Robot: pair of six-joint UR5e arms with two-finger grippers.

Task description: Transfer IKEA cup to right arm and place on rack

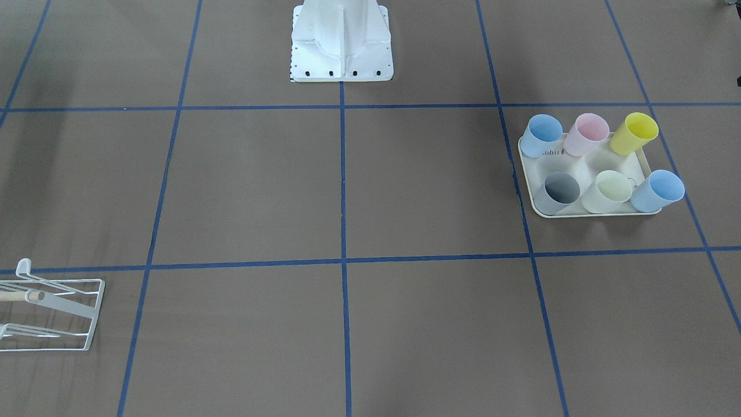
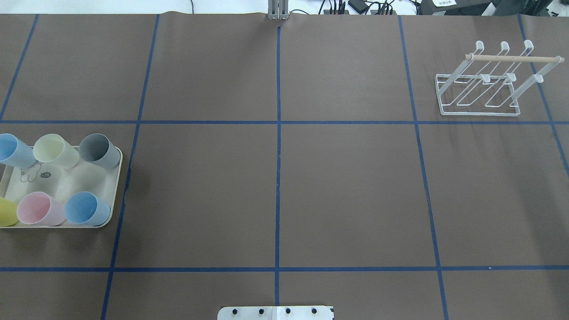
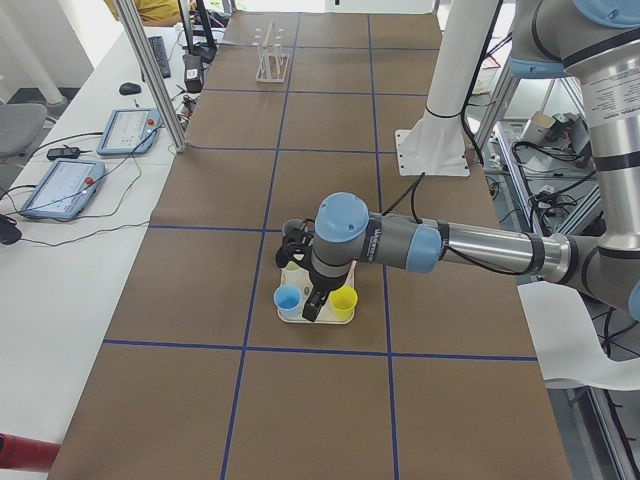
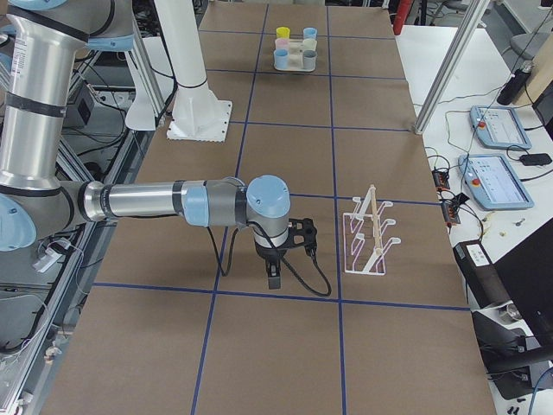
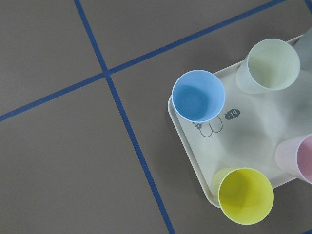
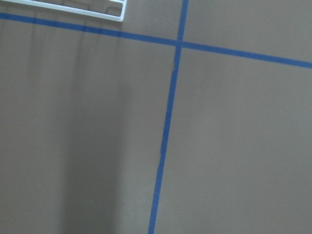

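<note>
Several IKEA cups stand on a cream tray (image 2: 66,182) at the table's left: blue (image 2: 86,208), pink (image 2: 38,208), grey (image 2: 98,150), pale green (image 2: 53,150). The left wrist view looks down on a blue cup (image 5: 197,96) and a yellow cup (image 5: 245,195). My left gripper (image 3: 312,308) hovers over the tray; it is open. The white wire rack (image 2: 484,84) stands empty at the far right. My right gripper (image 4: 273,278) hangs above bare table beside the rack (image 4: 367,233); it is open.
The white robot pedestal (image 1: 341,46) stands at the table's near middle. Blue tape lines grid the brown table. A side bench holds tablets (image 3: 60,185) and cables. A corner of the rack's base (image 6: 121,17) shows in the right wrist view.
</note>
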